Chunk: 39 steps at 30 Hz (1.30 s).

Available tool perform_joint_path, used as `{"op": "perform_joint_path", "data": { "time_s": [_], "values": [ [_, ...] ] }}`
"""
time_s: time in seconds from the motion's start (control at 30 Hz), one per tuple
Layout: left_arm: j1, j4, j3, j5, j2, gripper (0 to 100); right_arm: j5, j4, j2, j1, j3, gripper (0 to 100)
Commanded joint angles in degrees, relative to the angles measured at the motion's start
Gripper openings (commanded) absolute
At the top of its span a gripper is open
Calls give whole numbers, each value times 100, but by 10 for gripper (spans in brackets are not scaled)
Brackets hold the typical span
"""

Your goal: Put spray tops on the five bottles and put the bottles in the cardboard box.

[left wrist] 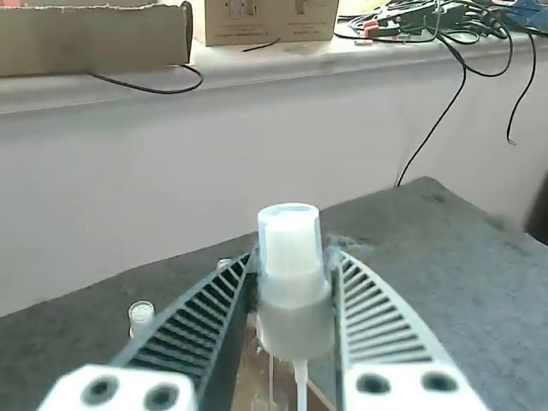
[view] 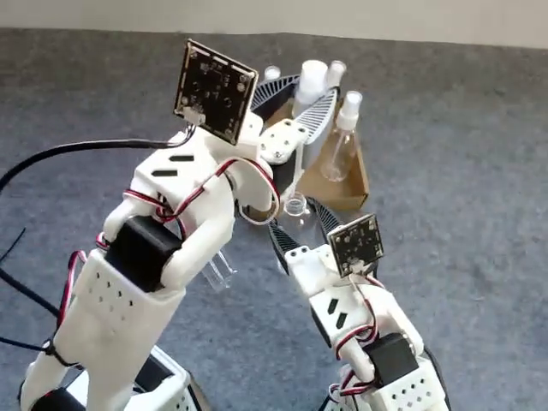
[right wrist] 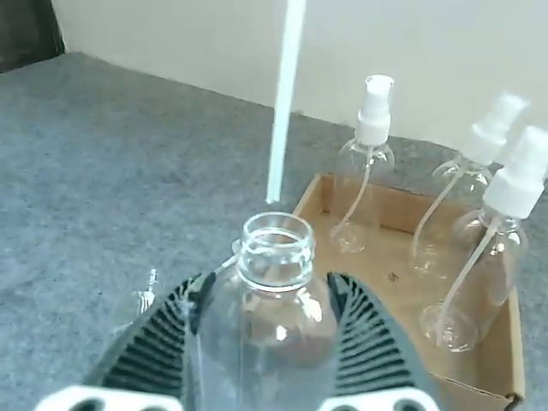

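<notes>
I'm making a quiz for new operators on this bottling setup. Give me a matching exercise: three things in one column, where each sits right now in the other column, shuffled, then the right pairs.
1. spray top
2. uncapped bottle
3. capped bottles

A. standing in the cardboard box
B. gripped by the left claw
C. gripped by the right claw

Pairs: 1-B, 2-C, 3-A.

No legible text or numbers, print on the tan box [left wrist: 261,19] behind too blurred to read
</notes>
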Motion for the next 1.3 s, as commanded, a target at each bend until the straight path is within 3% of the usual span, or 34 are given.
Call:
{"op": "perform_joint_path", "data": {
  "time_s": [0.0,0.43,0.57,0.8,1.03,1.27],
  "values": [
    [57,-290,136,9,-84,5,-35,-171,-92,-48,-48,4],
    [66,-220,1103,18,-163,5,-62,-180,-101,-13,-84,4],
    [75,176,1631,18,-646,11,-70,-198,-101,127,-92,4],
    [48,316,2738,9,-1877,174,-70,-207,-101,145,-84,4],
    [40,325,2404,-554,-2053,189,-70,-207,-101,136,-57,4],
    [-787,290,2413,-554,-2035,188,-70,-189,-101,136,-48,4]
  ]
}}
